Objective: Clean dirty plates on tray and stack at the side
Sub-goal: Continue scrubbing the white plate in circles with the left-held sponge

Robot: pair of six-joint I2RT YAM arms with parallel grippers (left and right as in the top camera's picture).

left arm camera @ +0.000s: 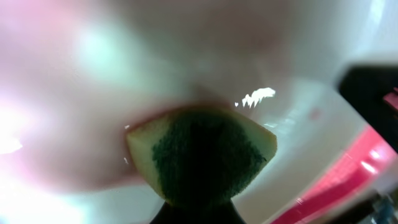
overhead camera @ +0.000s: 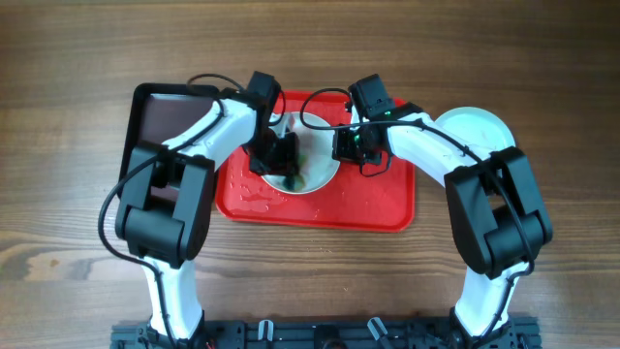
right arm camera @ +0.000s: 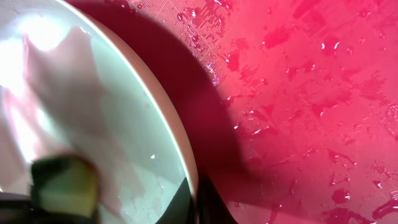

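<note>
A pale plate (overhead camera: 320, 173) lies on the red tray (overhead camera: 373, 204), its inside streaked with pink reflections (right arm camera: 81, 93). My left gripper (overhead camera: 284, 163) is shut on a green and yellow sponge (left arm camera: 202, 155), which presses on the plate (left arm camera: 298, 118). My right gripper (overhead camera: 342, 147) is shut on the plate's right rim (right arm camera: 186, 155), one finger inside and one outside. In the right wrist view the sponge (right arm camera: 62, 186) shows at the lower left. The tray (right arm camera: 311, 93) is wet with droplets.
Another pale plate (overhead camera: 477, 126) sits on the wooden table just right of the tray, partly under my right arm. A smaller black tray (overhead camera: 160, 121) lies to the left of the red one, partly under my left arm.
</note>
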